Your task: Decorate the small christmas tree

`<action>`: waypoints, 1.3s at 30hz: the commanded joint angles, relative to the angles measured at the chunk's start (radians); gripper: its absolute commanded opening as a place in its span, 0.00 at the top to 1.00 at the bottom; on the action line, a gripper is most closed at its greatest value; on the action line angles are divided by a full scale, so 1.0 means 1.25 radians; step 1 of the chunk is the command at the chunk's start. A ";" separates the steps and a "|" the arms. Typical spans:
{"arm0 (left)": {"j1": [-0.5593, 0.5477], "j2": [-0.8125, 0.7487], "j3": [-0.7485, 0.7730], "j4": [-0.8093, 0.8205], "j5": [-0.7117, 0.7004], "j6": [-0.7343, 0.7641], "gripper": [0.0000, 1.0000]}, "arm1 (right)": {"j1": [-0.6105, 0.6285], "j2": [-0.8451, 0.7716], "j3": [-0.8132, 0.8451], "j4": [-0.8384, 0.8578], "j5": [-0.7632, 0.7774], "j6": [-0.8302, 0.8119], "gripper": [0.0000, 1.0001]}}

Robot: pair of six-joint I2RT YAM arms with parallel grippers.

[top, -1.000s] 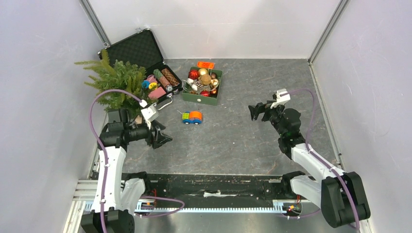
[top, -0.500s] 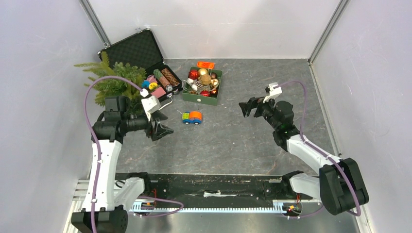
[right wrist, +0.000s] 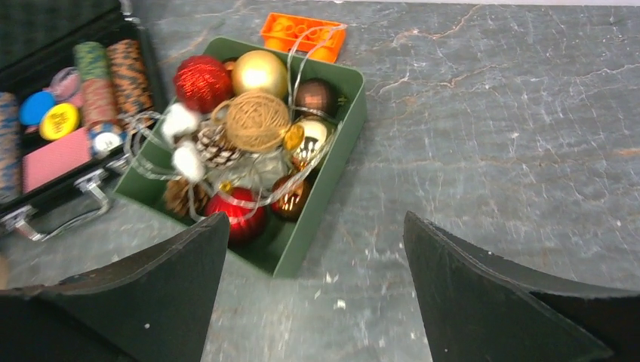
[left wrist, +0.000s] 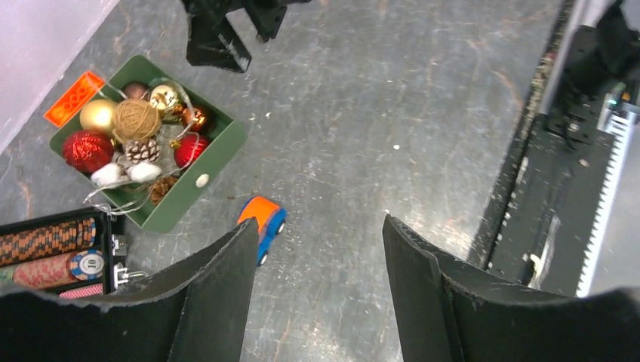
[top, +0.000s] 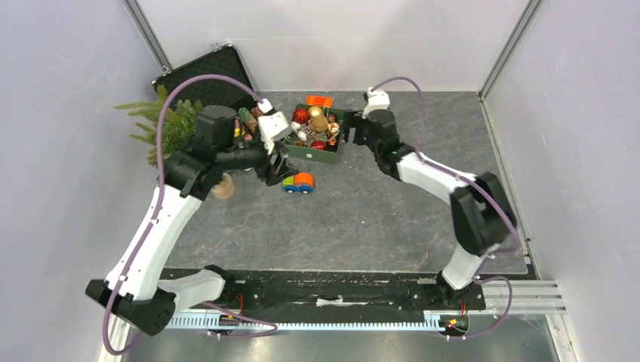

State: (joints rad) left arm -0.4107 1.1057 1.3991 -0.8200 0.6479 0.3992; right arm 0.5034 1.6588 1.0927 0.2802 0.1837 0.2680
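right gripper (top: pixel 352 136) spread wide, empty, moved up beside green box (top: pixel 321 155) | left gripper (top: pixel 274 170) likewise, nearby | tree (top: pixel 170 124) undecorated, picking comes next

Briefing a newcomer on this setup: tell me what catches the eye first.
A green box heaped with red, gold and brown baubles sits back centre, the left arm and right arm stretched toward it. The small christmas tree stands back left, an orange-and-blue toy car just before the box.

left gripper (top: pixel 278 170) beside toy car (top: pixel 300 182), right gripper (top: pixel 352 137) beside green ornament box (top: pixel 312 155), small christmas tree (top: pixel 170 124) at far left
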 commanded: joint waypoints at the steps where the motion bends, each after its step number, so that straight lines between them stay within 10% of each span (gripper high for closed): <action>1: -0.067 0.095 0.044 0.078 -0.200 -0.088 0.33 | 0.022 0.163 0.179 -0.120 0.129 -0.003 0.14; 8: -0.093 0.245 0.106 0.130 -0.331 -0.096 0.35 | 0.035 0.349 0.351 -0.212 0.106 -0.030 0.28; 25: -0.091 0.421 0.122 0.161 -0.450 -0.094 0.36 | 0.003 0.297 0.201 -0.182 -0.005 -0.087 0.85; 39: -0.141 0.532 0.073 0.110 -0.397 0.111 0.34 | -0.004 0.056 -0.109 -0.095 -0.086 -0.172 0.93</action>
State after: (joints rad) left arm -0.5713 1.7084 1.4944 -0.6640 0.1631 0.4366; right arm 0.4946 1.8198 1.0405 0.1112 0.1291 0.0769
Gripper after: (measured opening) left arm 0.682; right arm 0.068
